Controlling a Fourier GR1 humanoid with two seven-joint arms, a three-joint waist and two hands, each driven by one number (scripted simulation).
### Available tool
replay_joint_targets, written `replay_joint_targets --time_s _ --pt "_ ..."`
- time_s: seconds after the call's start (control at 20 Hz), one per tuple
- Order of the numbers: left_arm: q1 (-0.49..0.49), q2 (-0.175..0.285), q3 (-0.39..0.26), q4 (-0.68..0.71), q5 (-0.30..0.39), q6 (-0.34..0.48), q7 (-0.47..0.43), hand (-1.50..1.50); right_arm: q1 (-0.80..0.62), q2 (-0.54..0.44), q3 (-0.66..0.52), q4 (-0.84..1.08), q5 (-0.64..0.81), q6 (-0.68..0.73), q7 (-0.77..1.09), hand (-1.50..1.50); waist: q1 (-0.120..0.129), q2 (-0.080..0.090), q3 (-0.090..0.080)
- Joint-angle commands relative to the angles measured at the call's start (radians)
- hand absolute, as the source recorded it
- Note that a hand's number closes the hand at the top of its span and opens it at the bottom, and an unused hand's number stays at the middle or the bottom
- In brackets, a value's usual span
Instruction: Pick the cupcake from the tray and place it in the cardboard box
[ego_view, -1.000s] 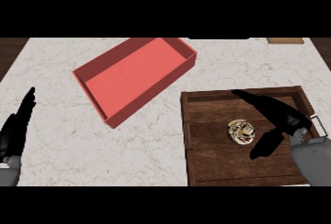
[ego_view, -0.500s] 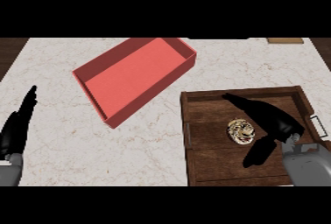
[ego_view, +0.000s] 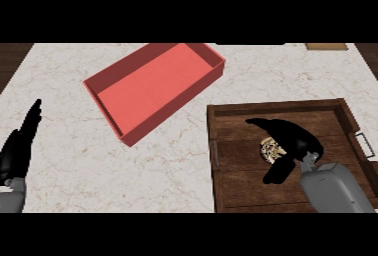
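Observation:
A small cupcake (ego_view: 270, 150) with pale swirled frosting lies near the middle of the dark wooden tray (ego_view: 236, 190) at the lower right. My right hand (ego_view: 295, 141) hangs over it, fingers stretched toward the upper left and thumb (ego_view: 277, 172) down at the lower left, so the cupcake sits in the gap between them and is partly hidden. The hand is open. The red open box (ego_view: 148, 85) lies tilted at the upper middle of the counter, with nothing visible inside. My left hand (ego_view: 21, 145) rests open at the left edge, fingers up.
The marble counter (ego_view: 88, 170) spreads between the box and the tray. A metal handle (ego_view: 363, 144) sticks out of the tray's right side. A tan board corner (ego_view: 327, 46) shows at the far top right. Dark floor shows beyond the counter's left corner.
My right hand has slid left and down across the tray, from beside the cupcake to over it, and now covers part of it. The left hand, the box and the tray have not moved.

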Motion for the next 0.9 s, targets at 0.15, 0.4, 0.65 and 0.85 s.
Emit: replay_joint_targets --time_s 0.15,0.4,0.65,0.85 --pt "0.002 -0.007 0.041 0.062 0.005 -0.015 -0.071 0.00 -0.030 -0.042 0.016 0.094 0.186 -0.210 -0.175 1.50 0.001 0.002 0.000" --pt "0.008 -0.055 0.000 -0.035 -0.047 0.015 0.008 0.00 -0.063 0.033 0.032 0.141 0.284 -0.309 -0.144 1.50 0.002 0.000 0.000" --pt "-0.018 0.004 0.045 -0.067 -0.009 -0.066 0.072 0.00 -0.064 -0.010 -0.014 0.094 0.337 -0.363 -0.156 1.50 0.000 -0.001 0.000" --pt "0.025 -0.040 0.051 0.024 -0.036 -0.040 -0.061 0.00 -0.155 0.076 -0.015 0.214 0.414 -0.442 -0.126 1.50 0.003 0.001 0.000"
